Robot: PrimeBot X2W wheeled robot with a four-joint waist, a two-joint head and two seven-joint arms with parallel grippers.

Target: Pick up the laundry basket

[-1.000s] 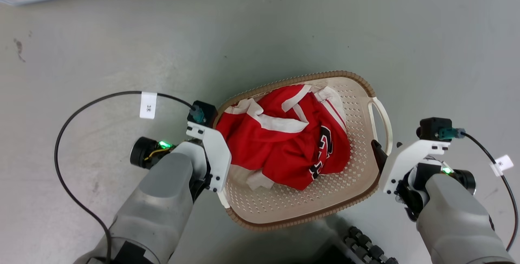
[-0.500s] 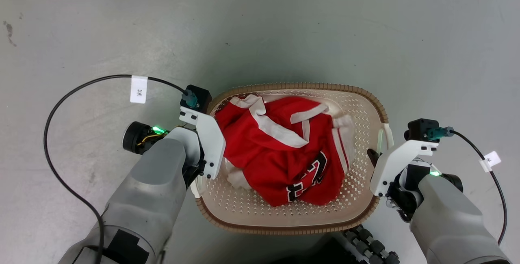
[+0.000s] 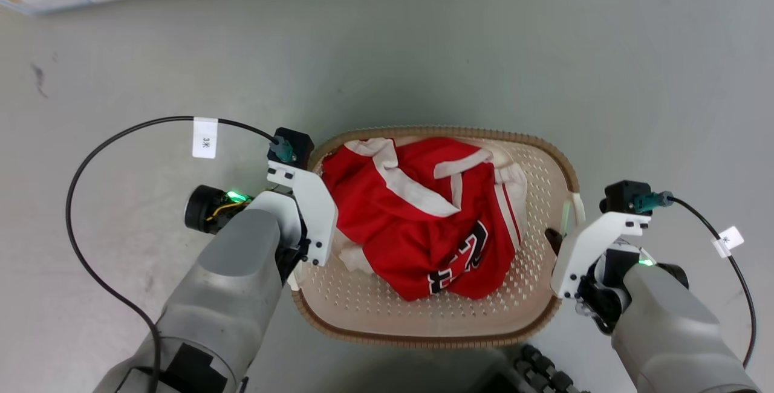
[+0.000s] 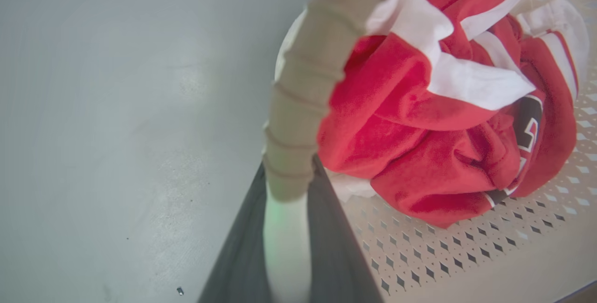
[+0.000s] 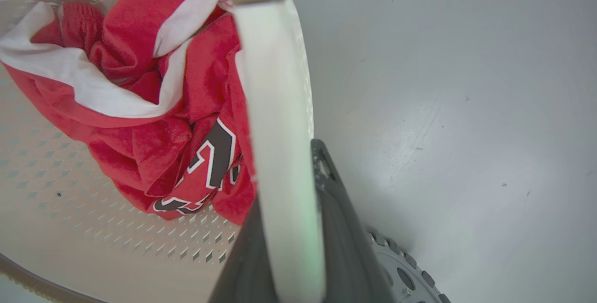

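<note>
Laundry basket (image 3: 423, 337): stiff plastic, likely light. Left gripper (image 4: 288, 186) clamped on 9 o'clock handle (image 4: 285, 247), right gripper (image 5: 287, 177) clamped on 3 o'clock handle (image 5: 275, 84); best holds.

laundry basket (image 3: 435, 342): one counted
red jersey (image 3: 417, 224): one counted
grippers: two counted — left gripper (image 4: 289, 172), right gripper (image 5: 287, 172)
tagged cables (image 3: 151, 122): two counted

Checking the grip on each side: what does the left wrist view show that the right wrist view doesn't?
Left wrist: the left gripper shut on the left handle. Right wrist: the right gripper shut on the right handle, with the robot's base beside it. Both: the red jersey in the basket, and the grey floor outside.
</note>
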